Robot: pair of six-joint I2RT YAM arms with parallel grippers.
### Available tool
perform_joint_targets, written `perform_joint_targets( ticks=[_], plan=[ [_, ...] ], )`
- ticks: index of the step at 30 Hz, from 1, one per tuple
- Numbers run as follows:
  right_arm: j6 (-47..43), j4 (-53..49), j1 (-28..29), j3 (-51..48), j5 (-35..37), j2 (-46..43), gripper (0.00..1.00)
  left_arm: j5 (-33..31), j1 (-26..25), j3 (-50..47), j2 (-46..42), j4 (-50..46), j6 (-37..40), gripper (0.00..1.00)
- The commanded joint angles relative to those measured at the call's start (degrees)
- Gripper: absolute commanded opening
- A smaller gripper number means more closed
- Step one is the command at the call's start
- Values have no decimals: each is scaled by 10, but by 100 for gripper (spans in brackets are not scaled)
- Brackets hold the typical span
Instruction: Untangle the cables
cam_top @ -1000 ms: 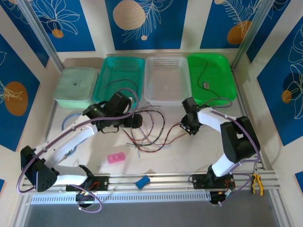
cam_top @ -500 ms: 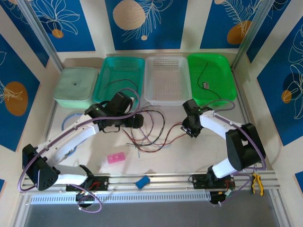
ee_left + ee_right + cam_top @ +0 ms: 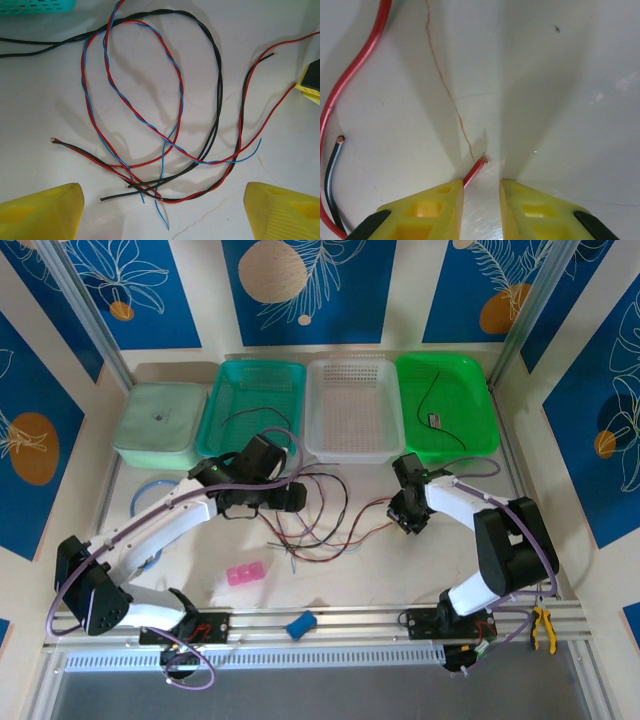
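While the cables (image 3: 312,520) sprawl in loose red, black and blue loops at the middle of the surface (image 3: 380,575), just before the white basket (image 3: 352,405), the left fingers (image 3: 42,212) stand wide apart above them, holding nothing. The right fingers (image 3: 427,210) are narrowly parted, with a bare red wire end (image 3: 479,164) lying in the gap against one of them.
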Motion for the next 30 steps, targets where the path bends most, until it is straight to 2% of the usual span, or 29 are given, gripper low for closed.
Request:
perform_joint_targets(
  ticks=[1, 11, 30],
  plan=[
    [0, -6, 0, 10, -16, 8, 26, 8, -7, 18, 14, 14, 13, 83],
    [18, -18, 25, 10, -27, -33, 26, 22, -8, 32, 37, 14, 29, 83],
    [15, -7, 29, 44, -33, 60, 25, 21, -10, 47, 49, 11, 31, 83]
  ],
)
